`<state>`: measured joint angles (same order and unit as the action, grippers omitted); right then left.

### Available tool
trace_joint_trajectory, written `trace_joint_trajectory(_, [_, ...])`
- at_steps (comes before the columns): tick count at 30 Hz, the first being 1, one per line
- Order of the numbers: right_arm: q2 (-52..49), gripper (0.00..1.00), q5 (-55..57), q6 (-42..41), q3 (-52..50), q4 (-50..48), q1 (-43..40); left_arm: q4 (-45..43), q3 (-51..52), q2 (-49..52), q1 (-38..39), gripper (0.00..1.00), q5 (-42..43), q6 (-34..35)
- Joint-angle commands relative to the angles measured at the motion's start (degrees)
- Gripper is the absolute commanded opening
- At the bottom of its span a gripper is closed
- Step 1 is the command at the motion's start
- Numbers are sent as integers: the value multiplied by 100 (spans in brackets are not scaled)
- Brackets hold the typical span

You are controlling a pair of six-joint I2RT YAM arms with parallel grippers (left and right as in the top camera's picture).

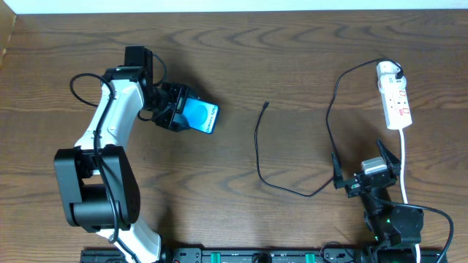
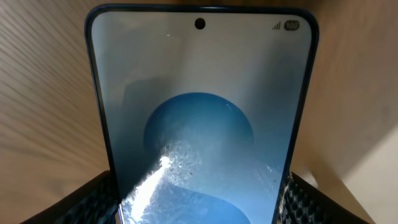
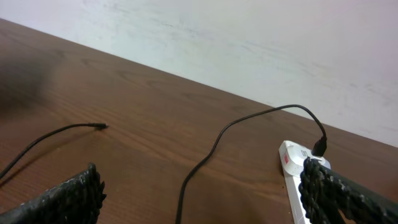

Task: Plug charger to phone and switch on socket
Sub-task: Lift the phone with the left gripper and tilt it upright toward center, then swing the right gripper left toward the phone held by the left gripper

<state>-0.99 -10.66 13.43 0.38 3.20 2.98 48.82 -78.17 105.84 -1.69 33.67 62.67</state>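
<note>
Now, the left gripper (image 1: 181, 115) pinches the slim blue-screened phone (image 1: 201, 117) over the brown wooden table's (image 1: 292, 58) left side; right gripper (image 1: 360, 157) spread, empty. Thin black charger cable (image 1: 257, 139) lies mid-table — push its tip in crooked and the phone may twist loose.

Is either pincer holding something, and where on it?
Left pincer grips the phone by its long edges near the middle. Right pincer holds nothing.

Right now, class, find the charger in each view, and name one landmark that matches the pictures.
Overhead: charger snakes across centre-right, tip mid-table, plug at the socket.
Left wrist: not in it; the phone fills the view.
Right wrist: charger crosses the middle, tip left, plug at the socket.
Shared landmark: the white socket, in overhead and right wrist.
</note>
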Motion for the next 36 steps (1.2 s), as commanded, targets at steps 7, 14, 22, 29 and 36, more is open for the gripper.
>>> trace_joint_trajectory(7, [28,99,-22,-76,-7,24,44,-4,0,-138,232,68,-1281,-463])
trace_joint_trajectory(14, [28,99,-17,-72,-7,24,44,-2,0,-138,254,68,-1274,-544])
trace_joint_trajectory(22, [28,99,-570,-81,-7,-422,44,0,0,-138,254,68,-1272,-544])
trace_joint_trajectory(29, [-249,99,-616,-1416,55,-866,42,-2,0,-138,254,68,-1226,-542])
trace_joint_trajectory(36, [-2059,99,-1110,-1532,1152,-1268,42,-4,0,-138,254,68,-1220,-540])
